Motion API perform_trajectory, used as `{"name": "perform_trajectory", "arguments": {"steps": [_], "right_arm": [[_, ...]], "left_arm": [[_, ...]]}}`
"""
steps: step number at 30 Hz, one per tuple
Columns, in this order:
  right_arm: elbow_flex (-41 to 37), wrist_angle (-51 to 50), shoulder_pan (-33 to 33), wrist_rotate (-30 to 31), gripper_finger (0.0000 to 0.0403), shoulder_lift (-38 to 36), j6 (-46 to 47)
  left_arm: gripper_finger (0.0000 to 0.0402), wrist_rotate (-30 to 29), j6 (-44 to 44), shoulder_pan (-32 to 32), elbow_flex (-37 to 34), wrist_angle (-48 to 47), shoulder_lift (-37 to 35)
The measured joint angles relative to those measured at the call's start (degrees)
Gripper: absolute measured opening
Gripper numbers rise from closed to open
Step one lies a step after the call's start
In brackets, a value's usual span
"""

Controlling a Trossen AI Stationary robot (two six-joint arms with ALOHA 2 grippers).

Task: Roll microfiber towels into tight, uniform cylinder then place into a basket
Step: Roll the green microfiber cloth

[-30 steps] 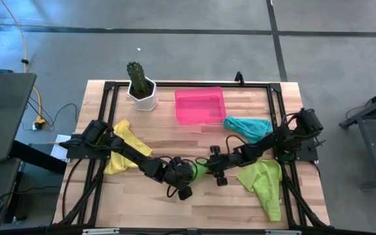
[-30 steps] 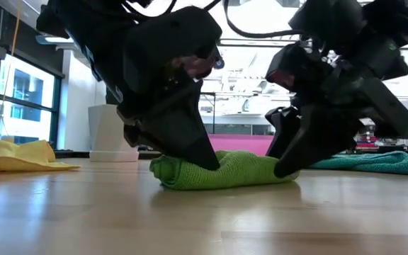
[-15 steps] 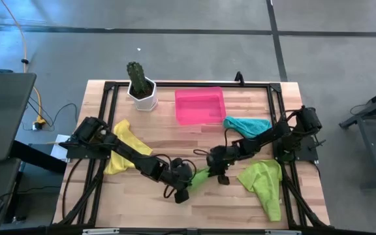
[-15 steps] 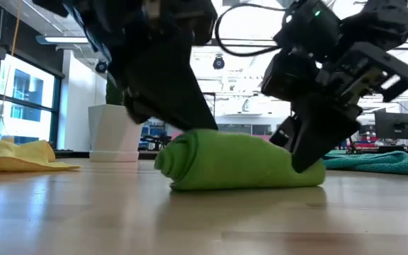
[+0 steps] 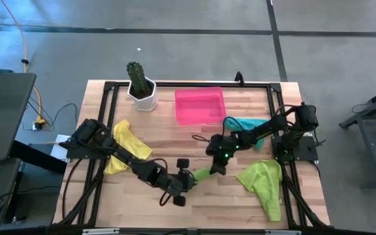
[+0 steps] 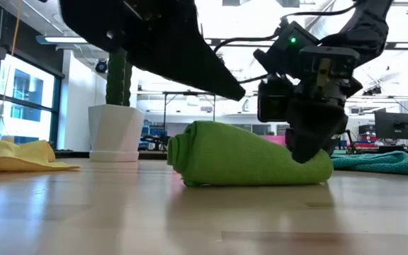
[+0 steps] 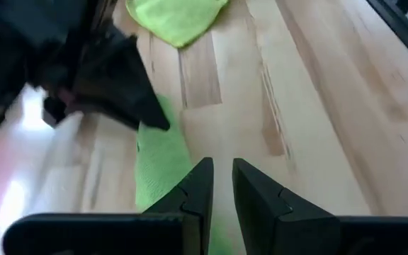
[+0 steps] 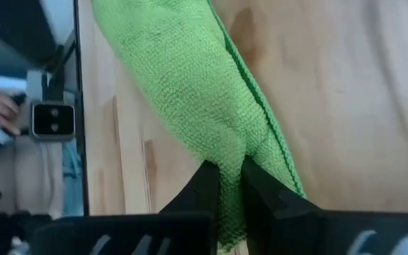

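Note:
A lime green towel [image 5: 202, 174], rolled into a cone-shaped bundle [image 6: 250, 157], lies on its side at the table's middle. My right gripper [image 5: 216, 168] is shut on the bundle's thin right end. My left gripper [image 5: 189, 179] hovers above the thick left end with its fingers [image 7: 202, 185] together and nothing between them. The pink basket [image 5: 200, 117] stands at the far middle. A teal towel [image 5: 245, 123], a second lime green towel [image 5: 264, 183] and a yellow towel [image 5: 124, 149] lie loose on the wood. My right gripper pinches the flattened right end of the rolled towel [image 8: 232, 152] between its two fingers [image 6: 304, 145]. The fingers slant down from the far right side. The cloth bunches in several layers between them. The bundle rests on the table along its whole length.
A white pot with a cactus [image 5: 141, 90] stands far left, beside the basket. Black frame rails [image 5: 103, 104] run along the table's edges. Bare wood lies in front of the bundle, toward the near edge.
My right gripper has rolled its wrist, swung slightly toward the far edge and shut on the towel's right end. My left gripper has risen off the towel and turned. The towel, low and flat before, now stands as a thicker roll, wide at its left end.

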Motion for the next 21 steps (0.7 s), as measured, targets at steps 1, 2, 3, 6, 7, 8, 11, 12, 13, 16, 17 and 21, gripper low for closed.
{"name": "perform_trajectory", "arguments": {"steps": [1,2,3,6,7,8,11,12,13,16,17,21], "right_arm": [[0.0,0.0,-0.3,-0.2,0.0012,0.0,0.7],[0.0,0.0,-0.4,-0.4,0.0012,0.0,1.1],[0.0,0.0,-0.6,-0.5,0.0012,0.0,1.5],[0.0,0.1,-0.6,-0.5,0.0012,0.0,1.5],[0.0,0.1,-0.6,-0.5,0.0012,0.0,1.5],[0.0,0.1,-0.6,-0.5,0.0012,0.0,1.5],[0.0,0.1,-0.5,-0.5,0.0012,0.0,1.5],[0.0,0.1,-0.5,-0.5,0.0012,0.0,1.5],[0.0,0.1,-0.5,-0.5,0.0012,0.0,1.5],[0.0,0.1,-0.6,-0.5,0.0012,0.0,1.5],[0.0,0.2,-0.5,-0.5,0.0012,0.0,1.5],[0.0,0.2,-0.6,-0.5,0.0012,0.0,1.5]], "left_arm": [[0.0047,-0.4,0.3,0.0,0.0,0.8,0.3],[0.0048,-0.4,0.0,0.2,0.0,0.8,0.6],[0.0052,-0.2,-0.6,0.5,0.0,0.8,0.8],[0.0071,0.7,-1.9,1.7,0.0,0.8,1.2],[0.0079,0.9,-2.0,2.1,0.0,0.9,1.2],[0.0089,1.2,-2.0,2.5,0.0,1.1,1.2],[0.0118,3.6,-1.8,3.7,0.0,1.3,1.2],[0.0126,4.5,-2.4,4.1,0.0,1.3,1.2],[0.0134,5.2,-3.3,4.5,0.0,1.3,1.2],[0.0151,6.1,-4.6,5.1,0.0,1.3,1.2],[0.0154,5.9,-4.6,5.2,0.0,1.3,1.2],[0.0158,5.4,-5.3,6.0,0.0,1.8,1.7]]}}
